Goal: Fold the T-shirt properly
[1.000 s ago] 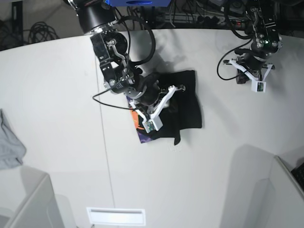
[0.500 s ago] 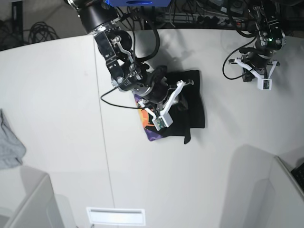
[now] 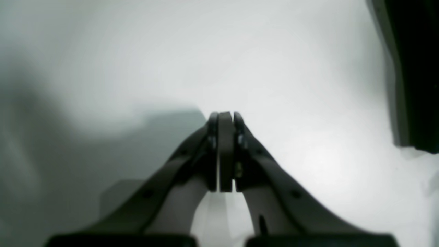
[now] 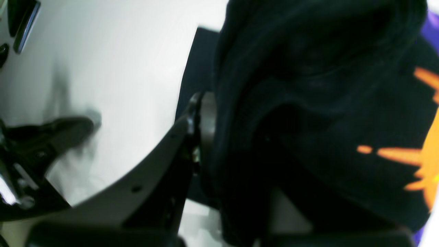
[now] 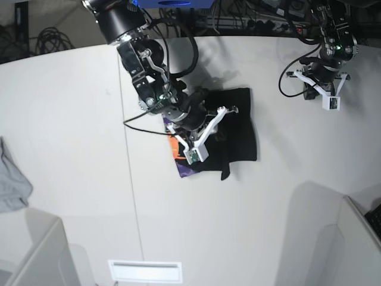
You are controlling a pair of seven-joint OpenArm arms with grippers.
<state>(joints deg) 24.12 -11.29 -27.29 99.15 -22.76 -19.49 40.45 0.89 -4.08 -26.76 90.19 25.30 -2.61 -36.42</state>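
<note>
The black T-shirt [image 5: 238, 132] lies bunched in a rough square on the white table [image 5: 77, 119], with its purple and orange print [image 5: 177, 156] showing at its left edge. My right gripper [image 5: 231, 110] is shut on a fold of the shirt. In the right wrist view the black cloth [image 4: 308, 103] fills the space between the fingers [image 4: 204, 120], with orange print [image 4: 425, 151] at the right. My left gripper [image 5: 319, 83] hovers over bare table at the back right, apart from the shirt. In the left wrist view it [image 3: 225, 118] is shut and empty.
A small light grey cloth [image 5: 12, 182] lies at the table's left edge. Grey partitions stand at the front left [image 5: 36, 250] and front right [image 5: 333, 232]. Cables run along the back edge [image 5: 250, 24]. A dark shape [image 3: 411, 68] shows at the right of the left wrist view.
My right gripper carried the shirt fold to the right, then came back a little to the left; the shirt shifted with it. My left arm drifted slightly to the right.
</note>
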